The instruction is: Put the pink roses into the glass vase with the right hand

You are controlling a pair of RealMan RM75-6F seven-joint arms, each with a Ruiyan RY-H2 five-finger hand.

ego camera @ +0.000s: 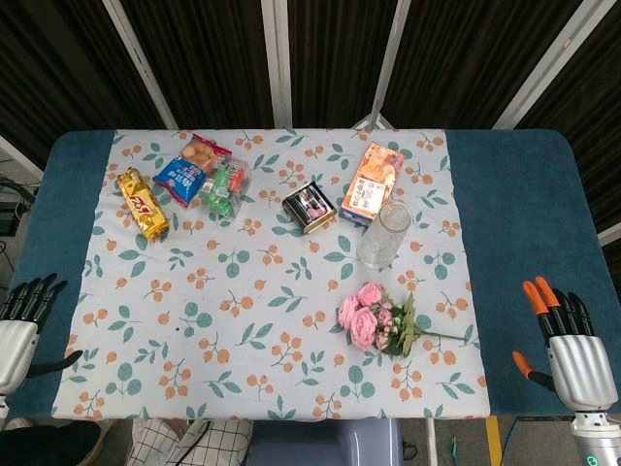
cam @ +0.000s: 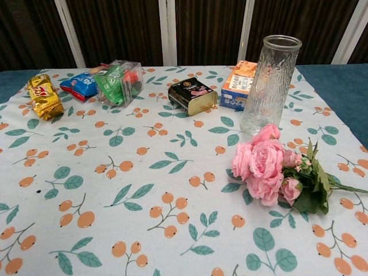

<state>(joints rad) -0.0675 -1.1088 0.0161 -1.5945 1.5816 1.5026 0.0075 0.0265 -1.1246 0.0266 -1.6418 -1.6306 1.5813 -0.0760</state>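
Waiting at the lower right of the head view, your right hand (ego camera: 572, 340) holds nothing, its fingers extended and apart over the blue edge of the worktop (ego camera: 529, 243), well apart from the pink roses (ego camera: 374, 318). Your left hand (ego camera: 21, 325) sits likewise empty and spread at the lower left.

The roses lie flat on the floral cloth (ego camera: 194, 320) right of centre, blooms pointing left, green stem trailing right toward your working hand. The glass vase (ego camera: 384, 233) stands upright just above them in the frame, mouth open.

The step in hand is probably the reach, so come in from the right and take the stem end, not the blooms. Pinch low on the foliage where the stems bunch, so the heads hang free and you can turn the bunch upright with the stem end down. The vase looks tall and narrow, so a sideways knock could tip it; lower the stems straight through the mouth.

Only the head view shows both hands and the whole layout. Only the chest view shows the height of the vase, its textured wall, and the nearest bloom almost touching its base.
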